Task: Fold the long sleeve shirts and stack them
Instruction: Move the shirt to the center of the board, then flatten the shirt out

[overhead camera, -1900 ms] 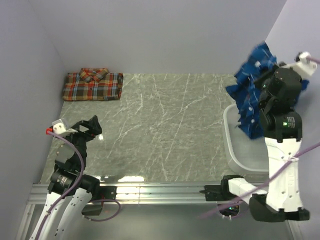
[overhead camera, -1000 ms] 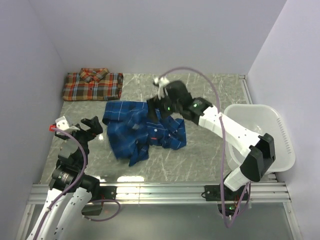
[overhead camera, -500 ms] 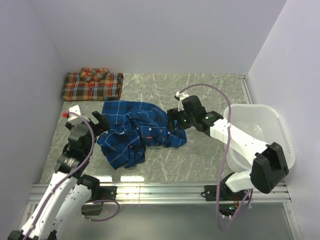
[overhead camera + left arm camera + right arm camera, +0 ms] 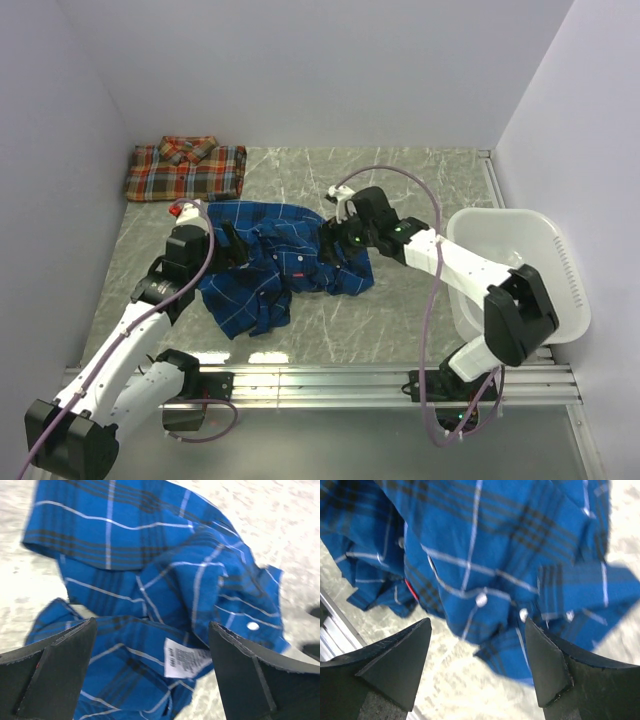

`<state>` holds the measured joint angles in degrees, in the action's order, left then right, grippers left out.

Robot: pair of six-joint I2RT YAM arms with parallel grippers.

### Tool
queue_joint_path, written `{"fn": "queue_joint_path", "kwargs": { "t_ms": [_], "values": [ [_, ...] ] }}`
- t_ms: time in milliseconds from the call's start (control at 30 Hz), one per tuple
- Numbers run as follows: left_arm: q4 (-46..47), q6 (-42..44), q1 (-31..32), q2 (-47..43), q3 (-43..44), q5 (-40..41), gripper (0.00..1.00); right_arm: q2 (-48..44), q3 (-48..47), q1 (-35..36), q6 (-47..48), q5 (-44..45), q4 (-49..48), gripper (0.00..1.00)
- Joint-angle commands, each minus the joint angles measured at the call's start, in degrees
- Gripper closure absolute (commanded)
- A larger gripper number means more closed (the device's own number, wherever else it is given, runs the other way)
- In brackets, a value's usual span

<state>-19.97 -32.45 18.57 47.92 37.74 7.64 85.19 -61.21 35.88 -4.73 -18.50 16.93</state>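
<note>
The royal blue plaid shirt [image 4: 268, 292] lies crumpled on the table, left of centre. My left gripper [image 4: 236, 250] hovers open over its left part; in the left wrist view the cloth [image 4: 150, 570] and a white care label [image 4: 186, 658] show between the spread fingers [image 4: 55, 672]. My right gripper [image 4: 330, 243] is open over the shirt's right side. In the right wrist view the buttoned edge [image 4: 485, 565] and bare table lie between its fingers [image 4: 555, 660]. The red-orange plaid shirt [image 4: 186, 168] lies folded at the back left.
A white plastic basket [image 4: 500, 218] stands at the right edge of the grey marble table [image 4: 420, 190]. Walls close in the left, back and right sides. A metal rail [image 4: 320, 385] runs along the near edge.
The blue shirt was carried from the basket and dropped onto the table. In the last half second my left gripper has moved right over it and my right gripper has shifted slightly left.
</note>
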Motion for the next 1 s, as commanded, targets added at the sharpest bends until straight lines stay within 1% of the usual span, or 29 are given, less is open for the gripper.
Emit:
{"fn": "queue_joint_path", "kwargs": {
  "t_ms": [0,67,133,167,200,233,267,333,367,400,533,567,600,700,800,867,967],
  "values": [
    [3.00,-0.34,-0.02,0.07,2.17,-6.58,0.01,3.05,-2.86,0.68,2.45,-3.47,-5.32,0.19],
    [3.70,-0.34,-0.02,0.33,1.55,-8.24,0.01,5.51,-4.35,0.77,2.97,-3.99,-6.29,0.20],
    [3.97,-0.60,-0.02,0.77,1.03,-9.30,0.01,8.14,-6.55,0.77,3.50,-6.10,-6.56,0.24],
    [3.97,-1.12,-0.11,1.29,0.94,-9.83,0.01,8.94,-7.08,0.77,3.68,-7.06,-6.73,0.30],
    [3.97,-1.39,-0.02,1.56,0.85,-9.92,0.01,9.64,-7.86,0.69,3.76,-7.77,-6.91,0.34],
    [3.45,-1.57,-0.02,1.74,0.76,-9.75,0.01,10.69,-8.31,0.77,3.85,-8.56,-7.43,0.39],
    [3.18,-1.92,-0.02,1.82,0.85,-8.62,0.01,11.05,-8.75,0.77,4.03,-8.66,-7.52,0.54],
    [2.57,-2.01,-0.02,1.65,1.29,-7.73,0.01,11.75,-11.03,0.77,5.77,-8.13,-6.47,0.76],
    [2.22,-2.01,-0.02,1.21,1.37,-5.81,0.01,11.76,-11.99,0.69,6.48,-6.82,-5.86,0.95],
    [2.04,-1.92,-0.02,0.95,1.72,-5.18,0.01,11.76,-14.35,0.77,7.97,-5.68,-4.11,1.00],
    [1.25,-2.44,-0.02,-0.46,2.60,-2.20,0.01,10.27,-21.48,0.95,11.23,3.18,0.12,1.00],
    [0.46,-2.88,-0.02,-1.42,2.95,-0.88,0.01,9.30,-22.36,1.21,11.41,9.82,0.21,1.00],
    [0.19,-3.06,-0.02,-2.04,3.22,1.56,0.01,8.16,-23.16,1.21,12.11,12.32,-0.75,1.00],
    [-1.03,-3.41,-0.11,-5.20,3.66,6.40,0.01,-0.16,-22.21,2.17,13.43,18.40,-3.47,1.00],
    [-1.83,-3.41,-0.11,-7.23,4.45,9.14,0.01,-5.54,-19.66,3.40,14.48,16.14,-3.40,1.00],
    [-2.44,-3.94,-0.20,-7.75,5.06,10.02,0.01,-7.31,-18.08,6.03,14.58,15.86,-1.99,1.00],
    [-3.50,-4.99,-0.29,-8.11,5.94,11.08,0.01,-11.53,-11.58,10.34,13.79,15.69,-0.67,0.99]
  ]
}}
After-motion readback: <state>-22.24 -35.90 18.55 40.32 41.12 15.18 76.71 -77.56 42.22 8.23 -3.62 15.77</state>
